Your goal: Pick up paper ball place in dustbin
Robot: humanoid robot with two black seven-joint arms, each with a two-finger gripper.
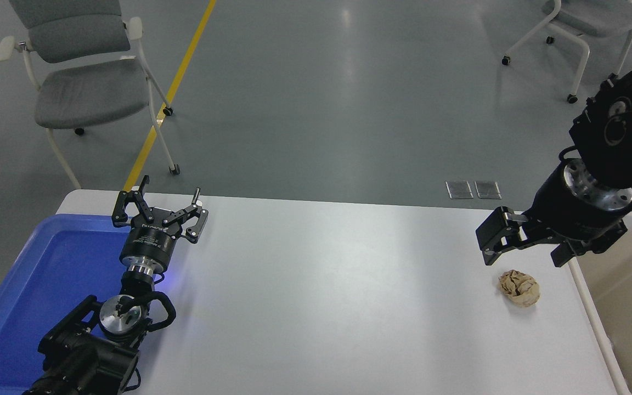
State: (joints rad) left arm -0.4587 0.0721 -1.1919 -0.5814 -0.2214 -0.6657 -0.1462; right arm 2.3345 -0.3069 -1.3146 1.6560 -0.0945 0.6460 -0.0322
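- The paper ball [519,288] sits on the white table [321,285], close to the right edge and clear of everything else.
- The right gripper [524,255] hangs high above the table, not touching the ball. Its fingers are spread open with nothing between them.
- The dustbin [590,299] is right beside the table's right edge; only its white rim and part of the cream inside show.
- The left gripper [159,211] is parked near the far left corner, over the edge of a blue tray [30,285], fingers splayed open and empty.
- Two grey chairs stand on the floor beyond the far edge, one [83,82] on the left, one [585,22] on the right.
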